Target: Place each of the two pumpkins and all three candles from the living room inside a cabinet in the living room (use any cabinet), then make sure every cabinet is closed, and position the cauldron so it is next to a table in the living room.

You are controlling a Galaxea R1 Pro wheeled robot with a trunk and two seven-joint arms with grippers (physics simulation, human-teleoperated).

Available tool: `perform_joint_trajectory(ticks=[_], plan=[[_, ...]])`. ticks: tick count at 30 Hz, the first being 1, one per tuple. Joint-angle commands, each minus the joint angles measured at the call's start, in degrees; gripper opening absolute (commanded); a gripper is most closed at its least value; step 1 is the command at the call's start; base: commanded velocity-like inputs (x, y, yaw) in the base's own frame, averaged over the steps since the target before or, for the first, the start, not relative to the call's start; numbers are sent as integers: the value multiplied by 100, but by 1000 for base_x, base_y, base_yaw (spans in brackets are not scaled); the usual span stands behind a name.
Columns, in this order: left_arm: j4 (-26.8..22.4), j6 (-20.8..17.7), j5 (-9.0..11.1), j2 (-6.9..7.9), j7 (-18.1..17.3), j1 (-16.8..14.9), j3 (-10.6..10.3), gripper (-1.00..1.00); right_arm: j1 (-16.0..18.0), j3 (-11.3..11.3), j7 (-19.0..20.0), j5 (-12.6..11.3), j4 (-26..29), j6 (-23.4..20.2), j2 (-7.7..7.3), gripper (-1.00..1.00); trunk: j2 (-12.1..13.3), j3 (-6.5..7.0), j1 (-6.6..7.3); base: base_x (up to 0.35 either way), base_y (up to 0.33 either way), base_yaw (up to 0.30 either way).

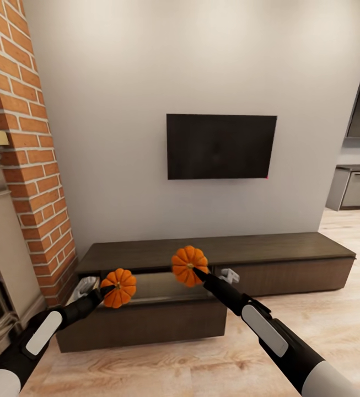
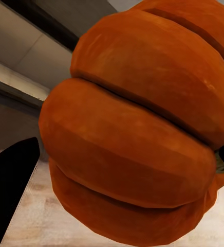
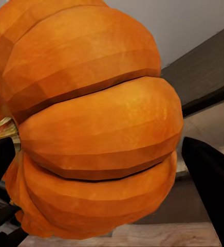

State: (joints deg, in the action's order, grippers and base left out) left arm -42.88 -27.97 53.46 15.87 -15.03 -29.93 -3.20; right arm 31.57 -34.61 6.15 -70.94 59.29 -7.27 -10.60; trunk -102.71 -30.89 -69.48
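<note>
Two bright-orange ribbed pumpkins hang in the air over the long dark-brown cabinet (image 1: 290,247). My left gripper (image 1: 111,290) is shut on one pumpkin (image 1: 119,287), above the left end of the cabinet's pulled-out left front (image 1: 141,325). In the left wrist view that pumpkin (image 2: 132,134) sits between the black fingers (image 2: 12,190). My right gripper (image 1: 195,269) is shut on the other pumpkin (image 1: 189,265), which hangs near the cabinet's middle. Up close, this pumpkin (image 3: 91,123) rests between dark fingers (image 3: 209,185). The cabinet's right front (image 1: 301,275) is shut.
A brick column (image 1: 33,149) and a stone fireplace (image 1: 3,259) stand close on the left. A black TV (image 1: 221,146) hangs on the wall above the cabinet. Wooden floor (image 1: 334,325) stretches right toward a kitchen (image 1: 359,187).
</note>
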Motion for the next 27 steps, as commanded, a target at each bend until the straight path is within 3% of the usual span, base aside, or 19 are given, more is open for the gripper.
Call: perform_joint_trajectory(ticks=[1, 5, 8, 11, 14, 18, 27], plan=[[-6, -14, 0, 5, 26, -4, -38, -100, 7, -10, -44, -61, -22, -5, -4, -100, -3, -6, -2, 170, 3, 0], [-21, -15, -24, 4, 27, -4, -62, -100, 7, -12, -240, -60, -56, -11, -2, -100, -3, -6, -2, 63, 1, 0], [-26, -11, -27, -7, 32, -4, -67, -100, 18, -42, -847, -60, -112, -11, 15, -100, -3, -6, -2, 10, 0, 0], [-27, -4, -31, -40, 36, -4, -74, -100, 23, -58, -1270, -51, -132, -8, 200, -100, -3, -6, -2, 2, 0, 0], [-28, 1, -35, -59, 38, -4, -75, -100, 28, -44, -1373, 116, -208, -4, 375, -100, -3, -6, -2, 0, 0, 0], [-28, 2, -37, -65, 43, -4, -75, -100, 26, -29, -1429, 305, -260, -3, 448, -100, -3, -6, -2, 32, 0, 0], [-28, 1, -31, -66, 31, -4, -84, -100, 32, -28, -1442, 342, -389, 13, 585, -100, -3, -6, -2, 139, 0, 0]])
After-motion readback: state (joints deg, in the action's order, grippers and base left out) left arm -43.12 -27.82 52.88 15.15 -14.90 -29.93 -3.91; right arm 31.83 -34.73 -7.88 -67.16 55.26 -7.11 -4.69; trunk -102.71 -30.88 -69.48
